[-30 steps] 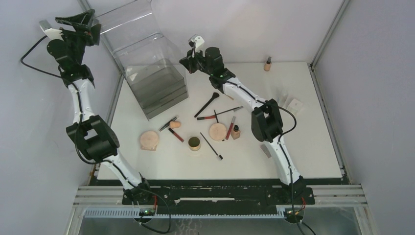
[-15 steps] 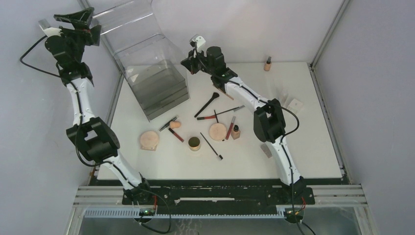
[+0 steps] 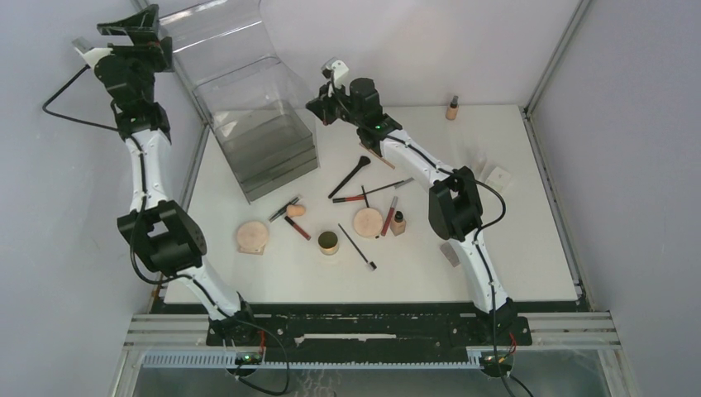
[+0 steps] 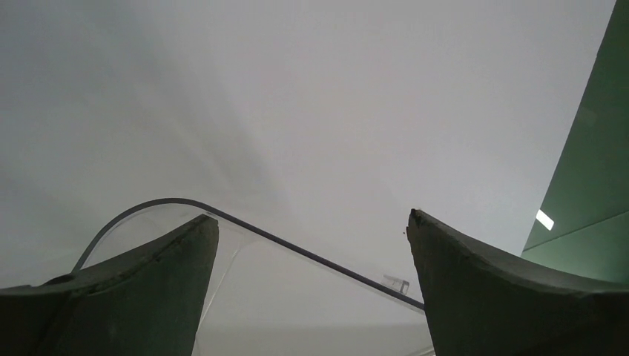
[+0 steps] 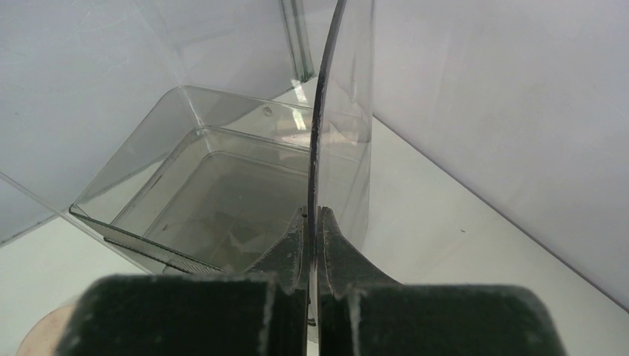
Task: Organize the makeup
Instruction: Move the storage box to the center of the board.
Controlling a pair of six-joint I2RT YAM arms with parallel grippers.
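Note:
The makeup lies loose mid-table: two tan compacts [image 3: 252, 236] [image 3: 368, 222], a peach sponge [image 3: 297, 210], a beige bottle [image 3: 398, 223], black brushes [image 3: 350, 178] [image 3: 357, 246] and a red lip tube [image 3: 298, 227]. Another bottle [image 3: 452, 108] stands far back, and white cube boxes [image 3: 498, 175] sit at the right. My right gripper [image 3: 318, 106] [image 5: 314, 215] is shut on the edge of the clear box's raised lid [image 5: 341, 111]. My left gripper [image 3: 136, 23] [image 4: 311, 219] is open and empty, high at the back left, with the lid's rim [image 4: 297, 245] showing between its fingers.
The big clear box with drawers [image 3: 264, 149] [image 5: 208, 170] stands at the back left, its lid [image 3: 223, 41] swung up against the back wall. A small olive jar [image 3: 329, 241] sits among the makeup. Walls close in the table at the back and both sides.
My left wrist has shifted a little to the right beside the lid's top. My right gripper stays shut on the lid, almost unmoved. The makeup has not moved.

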